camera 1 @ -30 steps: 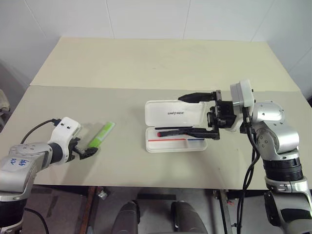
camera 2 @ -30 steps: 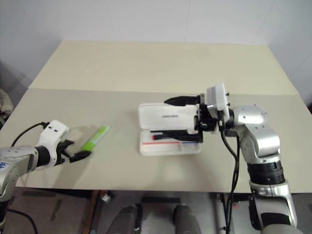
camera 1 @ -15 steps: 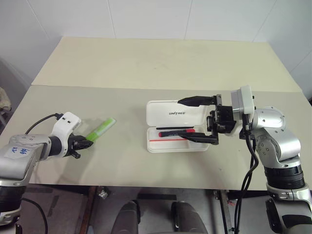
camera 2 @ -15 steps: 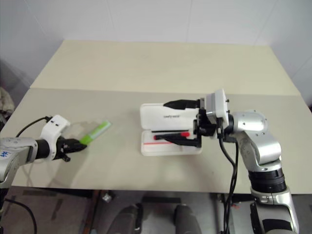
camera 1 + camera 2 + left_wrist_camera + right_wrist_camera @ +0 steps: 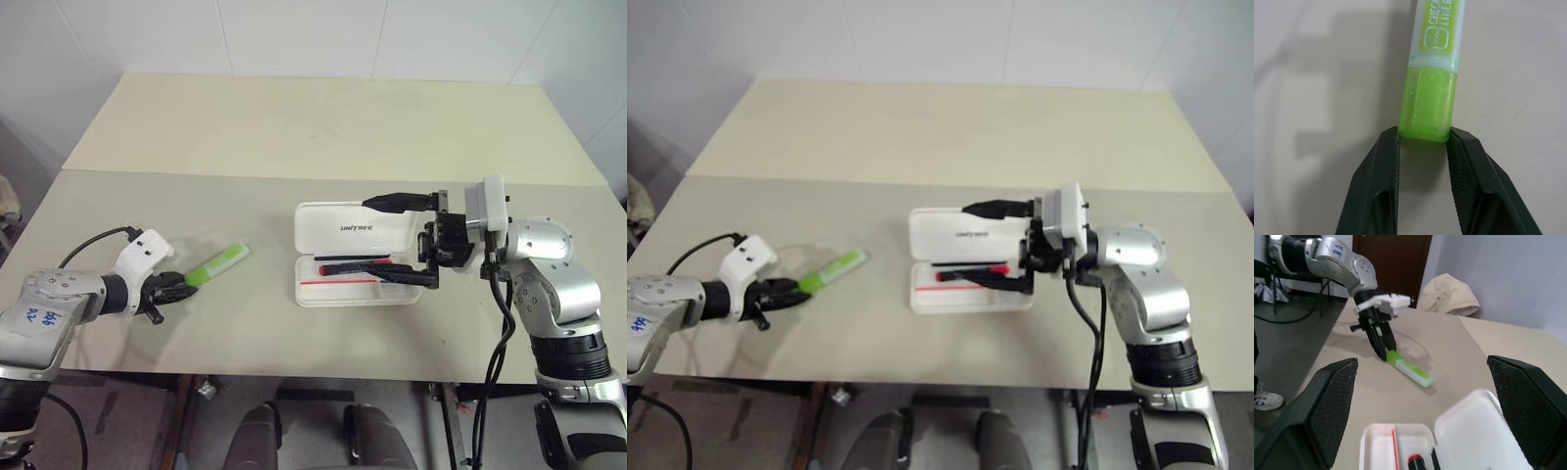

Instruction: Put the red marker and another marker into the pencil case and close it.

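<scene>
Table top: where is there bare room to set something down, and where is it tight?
Bare: the far half of the table beyond the pencil case, and the strip between the green marker and the case. Tight: around the case, where the open right gripper straddles it, and at the marker's near end, pinched by the left gripper.

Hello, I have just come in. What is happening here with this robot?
It is packing markers into a white pencil case that lies open on the table. The red marker is already inside the case. The left gripper is shut on the end of the green marker, which it holds just above the table to the left of the case. The right gripper is open wide over the case. The lid is not yet closed.
</scene>
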`<state>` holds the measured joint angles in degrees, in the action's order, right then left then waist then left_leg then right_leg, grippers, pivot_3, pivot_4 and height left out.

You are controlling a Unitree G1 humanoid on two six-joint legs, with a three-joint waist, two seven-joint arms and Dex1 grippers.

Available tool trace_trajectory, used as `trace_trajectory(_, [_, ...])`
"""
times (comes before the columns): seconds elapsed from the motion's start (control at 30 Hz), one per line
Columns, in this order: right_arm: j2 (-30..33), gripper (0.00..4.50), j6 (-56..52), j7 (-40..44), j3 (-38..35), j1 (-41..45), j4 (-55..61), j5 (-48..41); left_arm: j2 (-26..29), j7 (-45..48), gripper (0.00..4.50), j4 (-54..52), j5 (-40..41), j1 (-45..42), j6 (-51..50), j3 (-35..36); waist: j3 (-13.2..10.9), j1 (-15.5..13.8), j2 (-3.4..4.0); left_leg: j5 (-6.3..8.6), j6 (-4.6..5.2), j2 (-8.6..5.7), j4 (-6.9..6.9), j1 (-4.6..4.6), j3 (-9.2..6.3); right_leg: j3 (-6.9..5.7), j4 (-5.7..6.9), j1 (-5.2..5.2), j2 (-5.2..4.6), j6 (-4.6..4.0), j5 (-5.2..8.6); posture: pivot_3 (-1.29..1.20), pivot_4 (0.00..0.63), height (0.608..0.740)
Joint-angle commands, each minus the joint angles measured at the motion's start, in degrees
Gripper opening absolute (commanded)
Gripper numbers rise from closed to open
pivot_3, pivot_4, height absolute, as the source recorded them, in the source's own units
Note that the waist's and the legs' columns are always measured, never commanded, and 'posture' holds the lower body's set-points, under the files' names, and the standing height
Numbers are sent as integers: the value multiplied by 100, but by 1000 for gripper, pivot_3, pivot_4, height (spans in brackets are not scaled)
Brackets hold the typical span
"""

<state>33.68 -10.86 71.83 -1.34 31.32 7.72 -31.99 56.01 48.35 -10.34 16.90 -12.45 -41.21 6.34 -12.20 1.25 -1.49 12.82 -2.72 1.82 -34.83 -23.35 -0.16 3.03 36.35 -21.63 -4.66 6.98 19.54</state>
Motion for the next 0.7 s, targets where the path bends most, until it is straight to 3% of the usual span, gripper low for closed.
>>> trace_trajectory(0.03, [192,4500,170,89,-278,44,7,-74,79,664,1058,-67,300,-127,1092,538,0,26,0,0,-1,4,4,-3,-1,-3,-5,-1,2,0,0,0,150,740])
trace_trajectory(0.2, [431,4500,150,223,-321,-149,114,-117,236,1758,1058,-126,634,-348,1873,476,0,33,0,2,-3,-3,25,-4,4,-8,-26,-4,17,0,0,0,150,740])
trace_trajectory(0.33, [588,4500,160,127,-452,-369,164,-73,148,2273,1058,-212,908,-763,1892,165,0,37,0,4,-1,-4,27,-3,14,-3,-30,-5,53,0,1,0,150,740])
trace_trajectory(0.7, [976,4500,226,-230,-893,-978,162,92,-586,2131,1058,-9,458,-2038,1568,-1117,-2,54,-3,10,9,-4,-35,-1,23,34,8,2,88,25,-13,0,150,740])
